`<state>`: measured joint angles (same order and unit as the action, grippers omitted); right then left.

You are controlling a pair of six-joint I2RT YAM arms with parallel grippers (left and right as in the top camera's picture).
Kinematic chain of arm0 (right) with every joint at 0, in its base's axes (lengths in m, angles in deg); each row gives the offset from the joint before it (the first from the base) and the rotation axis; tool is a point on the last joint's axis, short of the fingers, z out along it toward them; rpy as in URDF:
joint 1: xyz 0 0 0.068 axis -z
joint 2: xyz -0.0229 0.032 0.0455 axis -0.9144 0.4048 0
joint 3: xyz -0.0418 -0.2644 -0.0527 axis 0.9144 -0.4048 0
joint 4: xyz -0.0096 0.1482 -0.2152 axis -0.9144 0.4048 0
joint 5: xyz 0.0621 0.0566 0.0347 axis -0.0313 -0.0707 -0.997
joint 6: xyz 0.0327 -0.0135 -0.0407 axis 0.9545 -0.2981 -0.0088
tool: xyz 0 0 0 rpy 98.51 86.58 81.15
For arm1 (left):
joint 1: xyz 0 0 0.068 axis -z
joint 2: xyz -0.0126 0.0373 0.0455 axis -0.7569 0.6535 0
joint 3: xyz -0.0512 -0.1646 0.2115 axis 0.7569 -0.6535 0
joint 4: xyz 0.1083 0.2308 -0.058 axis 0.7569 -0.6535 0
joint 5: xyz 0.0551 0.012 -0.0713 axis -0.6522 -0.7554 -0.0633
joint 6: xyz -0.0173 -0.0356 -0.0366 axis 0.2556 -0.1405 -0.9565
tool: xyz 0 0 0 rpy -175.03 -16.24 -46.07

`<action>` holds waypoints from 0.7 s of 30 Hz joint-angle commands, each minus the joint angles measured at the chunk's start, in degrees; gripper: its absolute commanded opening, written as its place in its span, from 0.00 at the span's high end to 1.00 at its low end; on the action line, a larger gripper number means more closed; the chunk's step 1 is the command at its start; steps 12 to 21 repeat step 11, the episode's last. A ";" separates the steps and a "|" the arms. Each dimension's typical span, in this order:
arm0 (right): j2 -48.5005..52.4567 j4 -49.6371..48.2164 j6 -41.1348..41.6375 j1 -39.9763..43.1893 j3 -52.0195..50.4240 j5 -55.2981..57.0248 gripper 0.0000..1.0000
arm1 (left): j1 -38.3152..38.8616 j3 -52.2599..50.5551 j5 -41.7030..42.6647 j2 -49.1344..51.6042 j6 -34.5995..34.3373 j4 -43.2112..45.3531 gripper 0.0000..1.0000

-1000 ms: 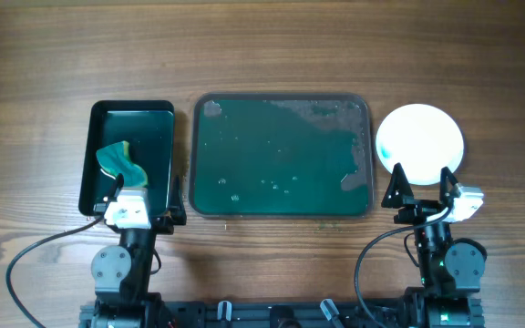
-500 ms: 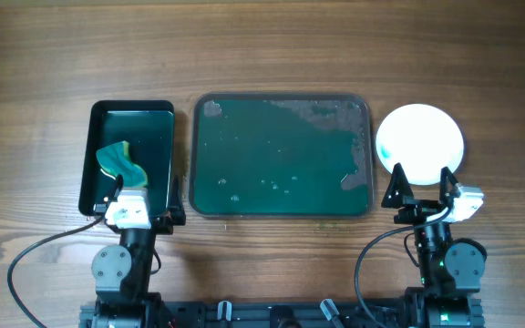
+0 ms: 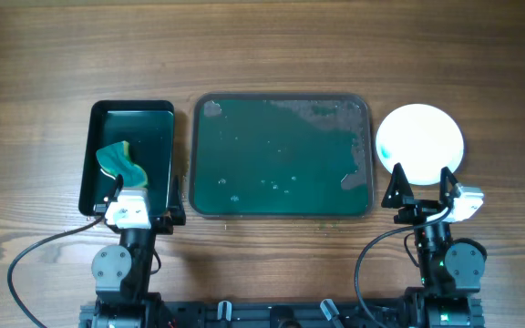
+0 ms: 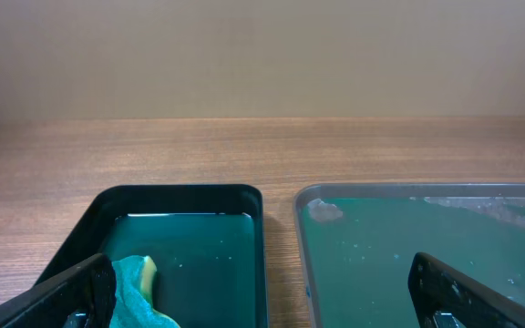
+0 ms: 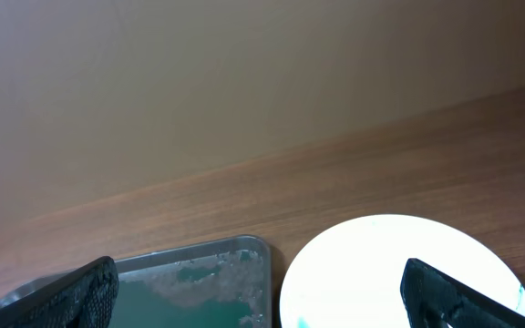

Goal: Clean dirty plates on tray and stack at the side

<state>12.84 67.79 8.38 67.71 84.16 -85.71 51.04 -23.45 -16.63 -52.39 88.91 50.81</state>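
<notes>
- Wooden tabletop carries everything; at its left the black tray holds the teal sponge, and my left tool gapes wide and empty at that tray's near end.
- Lifting that soaked sponge could drip teal water across the wood.
- Centre, the tray is bare of plates, wet and sudsy.
- Right of it the plates sit stacked, white on top; how many, I cannot tell from above.
- One teal fleck at the rim may mean a missed spot.
- My right tool, wide and empty, hovers at the stack's near edge; pushing forward would pass well above it.
</notes>
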 commanded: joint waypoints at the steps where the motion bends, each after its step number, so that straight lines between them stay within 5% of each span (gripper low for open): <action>1: -0.02 -0.26 -1.09 -0.13 -0.04 0.96 0.00 | -0.37 -0.59 0.68 -0.35 1.14 0.42 0.00; 21: -0.02 -0.26 -1.11 -0.13 -0.04 0.96 0.00 | -0.37 -0.59 0.68 -0.35 1.14 0.44 0.00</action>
